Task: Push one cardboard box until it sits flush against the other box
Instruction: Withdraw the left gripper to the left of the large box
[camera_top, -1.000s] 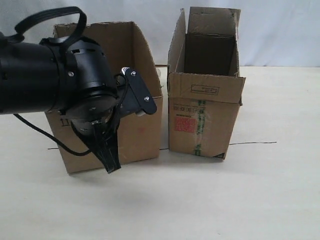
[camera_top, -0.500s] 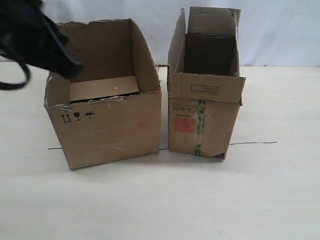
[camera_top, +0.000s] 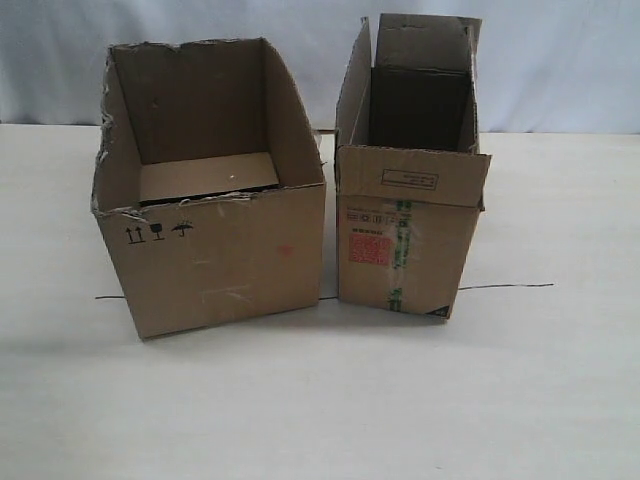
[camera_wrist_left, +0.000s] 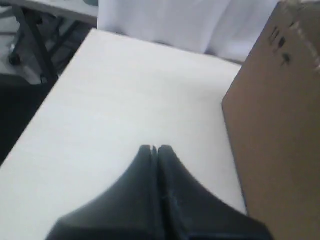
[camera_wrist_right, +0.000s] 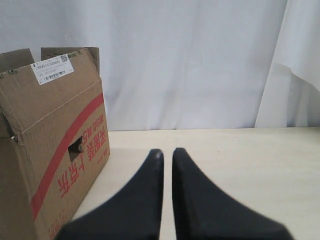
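Left claw and right claw pinched together, an off-centre shove could skew the wide box against the tall box.

Cardboard box left on table; other box right, just beside, seemingly narrow gap.

Brown cardboard box; green-taped, red-labelled other box.
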